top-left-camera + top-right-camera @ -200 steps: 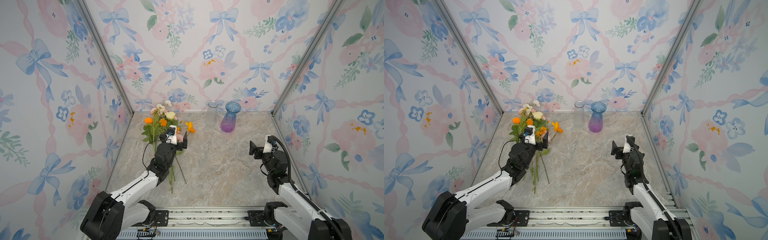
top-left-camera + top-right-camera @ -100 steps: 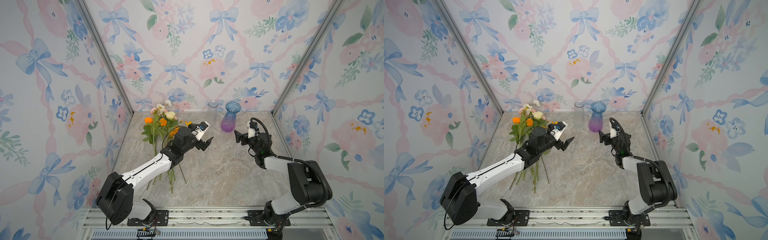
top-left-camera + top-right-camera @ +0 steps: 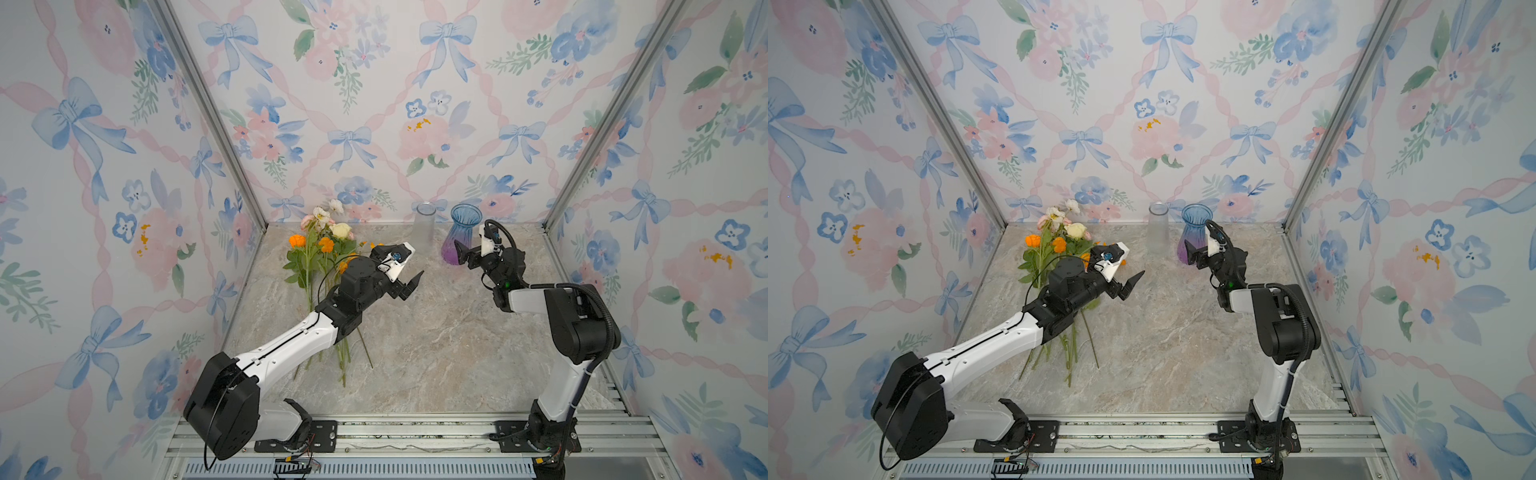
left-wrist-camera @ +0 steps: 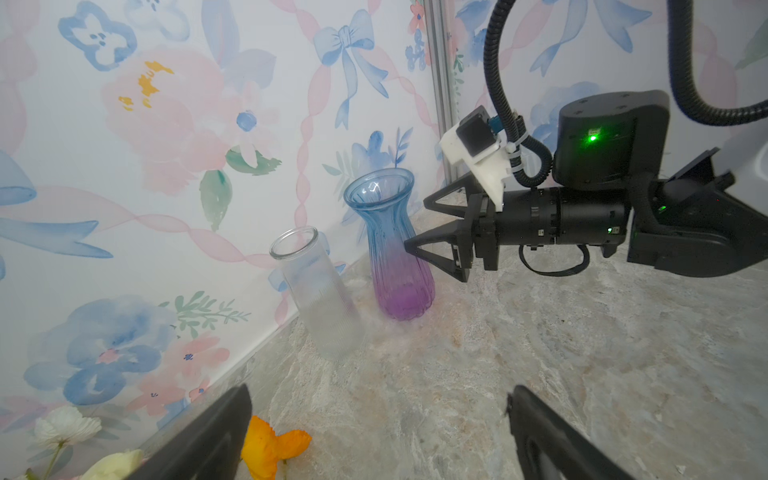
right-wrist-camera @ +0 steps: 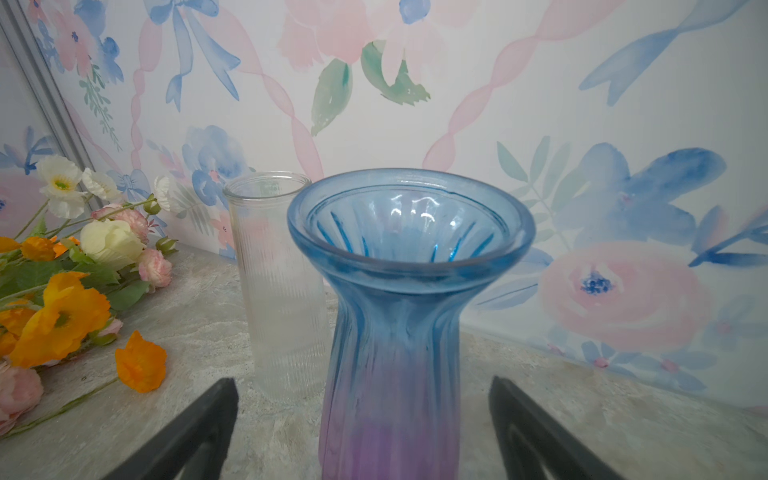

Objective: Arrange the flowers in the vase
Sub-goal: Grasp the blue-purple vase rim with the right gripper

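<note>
Now, the right gripper (image 3: 463, 253) is spread wide either side of the blue vase (image 3: 465, 220), likely to steady it. The left gripper (image 3: 409, 284) gapes empty beside the flowers (image 3: 320, 249), which lie flat on the table (image 3: 415, 332).

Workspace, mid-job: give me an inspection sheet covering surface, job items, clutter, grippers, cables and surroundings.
Surface: marble-look tabletop, no spills seen.
Job's things: flowers lie bunched at the back left, none in a vase; blue-purple vase upright, empty.
Clutter: clear ribbed vase, upright and empty, beside the blue-purple one.
Grippers: left gripper open, empty, above the table beside the flowers; right gripper open at the blue-purple vase, not closed on it.
Cables: corrugated black cable on the right arm; thin black wire on the left arm; no snag seen.
Surroundings: floral wallpaper walls on three sides; aluminium rail in front.
</note>
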Action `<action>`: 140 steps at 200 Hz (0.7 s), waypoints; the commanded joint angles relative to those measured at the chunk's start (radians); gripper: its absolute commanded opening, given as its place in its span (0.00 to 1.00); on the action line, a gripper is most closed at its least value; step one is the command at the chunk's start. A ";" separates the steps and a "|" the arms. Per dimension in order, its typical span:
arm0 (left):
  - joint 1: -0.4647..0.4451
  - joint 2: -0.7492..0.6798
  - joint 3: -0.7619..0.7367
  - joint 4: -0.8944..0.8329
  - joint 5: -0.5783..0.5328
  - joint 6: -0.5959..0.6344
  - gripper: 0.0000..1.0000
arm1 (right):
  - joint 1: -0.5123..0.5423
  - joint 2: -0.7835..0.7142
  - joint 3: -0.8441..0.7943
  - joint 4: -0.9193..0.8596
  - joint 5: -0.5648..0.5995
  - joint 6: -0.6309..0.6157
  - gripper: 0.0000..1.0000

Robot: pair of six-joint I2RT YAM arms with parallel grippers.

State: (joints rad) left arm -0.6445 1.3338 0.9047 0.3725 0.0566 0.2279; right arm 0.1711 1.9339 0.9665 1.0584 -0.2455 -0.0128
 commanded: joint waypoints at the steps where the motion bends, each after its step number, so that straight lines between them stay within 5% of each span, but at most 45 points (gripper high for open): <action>1: 0.012 -0.020 -0.015 0.022 -0.010 0.009 0.98 | 0.016 0.042 0.075 0.015 0.030 -0.022 0.97; 140: 0.060 -0.036 -0.022 0.040 0.054 -0.020 0.98 | 0.033 0.222 0.258 0.043 0.134 -0.030 0.98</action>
State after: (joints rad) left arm -0.5941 1.3224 0.8978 0.3840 0.0887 0.2199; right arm 0.1932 2.1330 1.1767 1.0519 -0.1375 -0.0460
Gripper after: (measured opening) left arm 0.979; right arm 0.976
